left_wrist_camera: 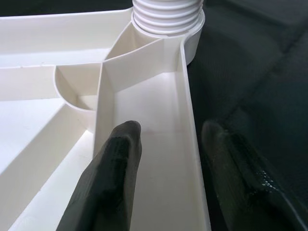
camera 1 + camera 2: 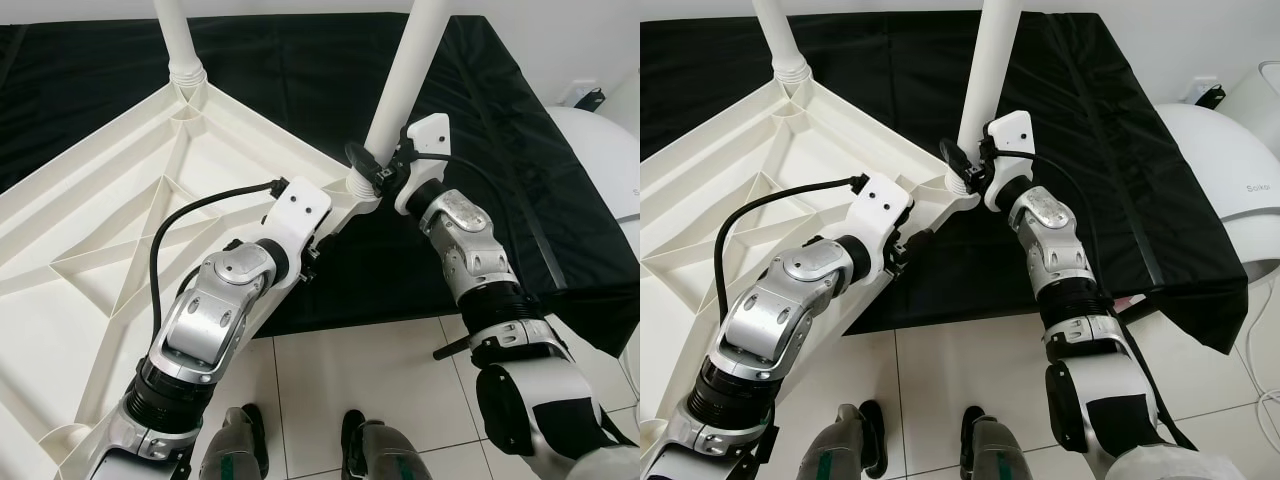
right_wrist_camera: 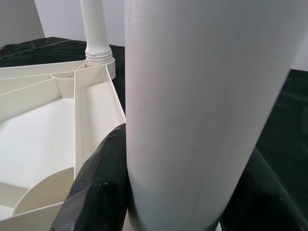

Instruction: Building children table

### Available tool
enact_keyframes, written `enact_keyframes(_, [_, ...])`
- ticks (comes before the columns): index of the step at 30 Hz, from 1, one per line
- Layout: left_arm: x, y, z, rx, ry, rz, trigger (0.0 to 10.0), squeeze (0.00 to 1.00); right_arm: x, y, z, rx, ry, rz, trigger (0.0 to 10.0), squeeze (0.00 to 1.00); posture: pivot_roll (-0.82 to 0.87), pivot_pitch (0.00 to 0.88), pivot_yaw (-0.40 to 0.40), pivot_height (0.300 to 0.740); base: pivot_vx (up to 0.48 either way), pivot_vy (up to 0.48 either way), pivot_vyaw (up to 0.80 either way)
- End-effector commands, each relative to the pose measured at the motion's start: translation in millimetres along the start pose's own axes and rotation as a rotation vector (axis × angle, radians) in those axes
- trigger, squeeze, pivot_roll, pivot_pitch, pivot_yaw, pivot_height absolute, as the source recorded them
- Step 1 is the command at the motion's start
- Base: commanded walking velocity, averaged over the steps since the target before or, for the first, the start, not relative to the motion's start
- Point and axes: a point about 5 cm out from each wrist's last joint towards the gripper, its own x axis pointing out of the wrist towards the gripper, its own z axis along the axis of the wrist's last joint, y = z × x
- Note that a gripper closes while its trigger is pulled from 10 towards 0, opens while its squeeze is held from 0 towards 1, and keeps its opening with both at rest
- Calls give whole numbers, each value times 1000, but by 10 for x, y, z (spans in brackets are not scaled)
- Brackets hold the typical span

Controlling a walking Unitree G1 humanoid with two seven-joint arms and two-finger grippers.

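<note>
White plastic tabletop (image 2: 120,200) lies upside down on the black cloth (image 2: 1090,120); our right gripper (image 2: 378,168) clenches the leg (image 2: 405,75) at its corner socket, while our left gripper (image 1: 166,144) straddles the rim, unclenched. We should keep the leg upright while twisting.

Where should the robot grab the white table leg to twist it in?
Probably low on the table leg, just above its threaded end at the corner socket of the upturned tabletop. The leg is a smooth round tube, so two fingers can clamp it from the side. The right gripper is shut on it there now, while the left gripper straddles the tabletop's rim.
</note>
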Motion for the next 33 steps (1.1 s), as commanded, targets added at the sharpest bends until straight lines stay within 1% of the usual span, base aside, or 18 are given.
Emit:
enact_keyframes(1, [16,-20,5,-1,-3,-9,10000,0,29,-41,171,79,-105,-13,10000,0,-77,217,-33,740,0,0,0])
enact_keyframes(7, [13,-19,5,-4,-4,-7,10000,0,5,44,75,68,-73,27,10000,0,-76,218,-36,740,0,0,0])
enact_keyframes(13, [9,-43,-17,4,6,-20,10000,0,-17,104,-4,68,-55,29,10000,0,-75,219,-34,740,0,0,0])
enact_keyframes(22, [20,-101,-50,9,36,-57,10000,0,-27,104,-22,72,-50,23,10000,0,-77,220,-32,740,0,0,0])
enact_keyframes(27, [23,-140,-115,22,78,-82,10000,0,-33,91,-15,69,-51,18,10000,0,-79,221,-30,740,0,0,0])
enact_keyframes(28, [22,-143,-133,20,89,-86,7647,0,-34,91,-16,68,-51,17,10000,0,-79,223,-29,740,0,0,0])
enact_keyframes(29, [23,-138,-155,20,103,-81,3686,0,-35,90,-16,67,-52,16,10000,0,-79,223,-29,740,0,0,0])
enact_keyframes(31, [23,-134,-169,19,113,-77,3686,0,-35,89,-16,67,-52,15,10000,0,-79,223,-29,740,0,0,0])
enact_keyframes(32, [22,-131,-182,19,120,-78,0,0,-35,88,-15,67,-52,14,10000,0,-78,224,-27,740,0,0,0])
enact_keyframes(33, [21,-129,-188,20,124,-78,0,0,-36,88,-15,68,-52,14,10000,0,-78,224,-27,740,0,0,0])
